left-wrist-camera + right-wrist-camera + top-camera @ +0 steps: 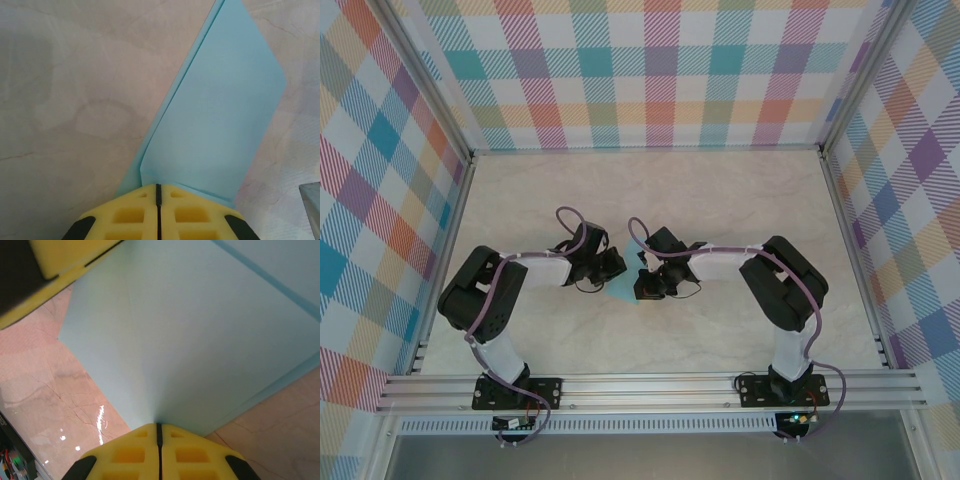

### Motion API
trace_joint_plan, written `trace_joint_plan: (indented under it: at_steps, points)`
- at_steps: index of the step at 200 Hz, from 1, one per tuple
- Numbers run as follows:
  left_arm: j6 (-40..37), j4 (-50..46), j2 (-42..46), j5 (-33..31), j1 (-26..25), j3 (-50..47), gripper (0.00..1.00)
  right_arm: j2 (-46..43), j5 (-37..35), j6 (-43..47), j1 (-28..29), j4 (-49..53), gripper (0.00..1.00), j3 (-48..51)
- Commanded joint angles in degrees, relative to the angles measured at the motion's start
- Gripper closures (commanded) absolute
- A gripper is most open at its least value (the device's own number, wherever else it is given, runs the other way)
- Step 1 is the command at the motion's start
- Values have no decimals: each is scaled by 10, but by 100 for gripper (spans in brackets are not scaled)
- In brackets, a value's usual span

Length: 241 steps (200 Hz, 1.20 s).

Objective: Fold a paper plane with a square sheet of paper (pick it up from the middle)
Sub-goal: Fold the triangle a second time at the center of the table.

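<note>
The square sheet of paper (624, 292) is light blue and folded into a long, layered shape with straight creases; it lies mid-table between the two grippers. In the left wrist view the paper (220, 115) stretches away from my left gripper (158, 186), whose yellow fingers are shut with their tips over its near edge. From the right wrist camera, the paper (190, 340) runs into the closed tips of my right gripper (159, 425), pinched there. A yellow finger of the left gripper (60, 260) sits at the sheet's left edge. From above, the left gripper (617, 265) and right gripper (645, 288) almost meet.
The marble-patterned table (720, 200) is walled by plaid panels (650, 70) at the back and sides. An aluminium rail (650, 385) with both arm bases runs along the near edge.
</note>
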<state>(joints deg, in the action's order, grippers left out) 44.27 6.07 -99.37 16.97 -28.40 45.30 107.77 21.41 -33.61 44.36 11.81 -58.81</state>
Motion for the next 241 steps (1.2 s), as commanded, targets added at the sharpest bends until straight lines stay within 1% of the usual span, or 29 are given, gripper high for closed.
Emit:
trace_joint_plan:
  at_steps: [1,29,48,88,140,177,241]
  points:
    - [4,-34,-14,-31,-5,12,94,-4,-41,3,1,74,93,28]
    - [6,-33,-16,-33,-6,3,95,-49,-33,2,-3,40,93,11]
    - [8,-30,-15,-32,-7,-3,95,-58,-23,0,-4,20,93,-3]
    - [12,-26,-16,-30,-7,-8,95,-2,21,-5,-5,5,93,-40]
    - [17,-23,-17,-29,-7,-12,95,57,35,-4,-5,3,93,-86]
    - [18,-23,-20,-32,-7,-12,96,53,32,-2,-5,10,93,-54]
    - [17,-30,-23,-40,-7,-8,96,-1,50,15,-5,29,92,32]
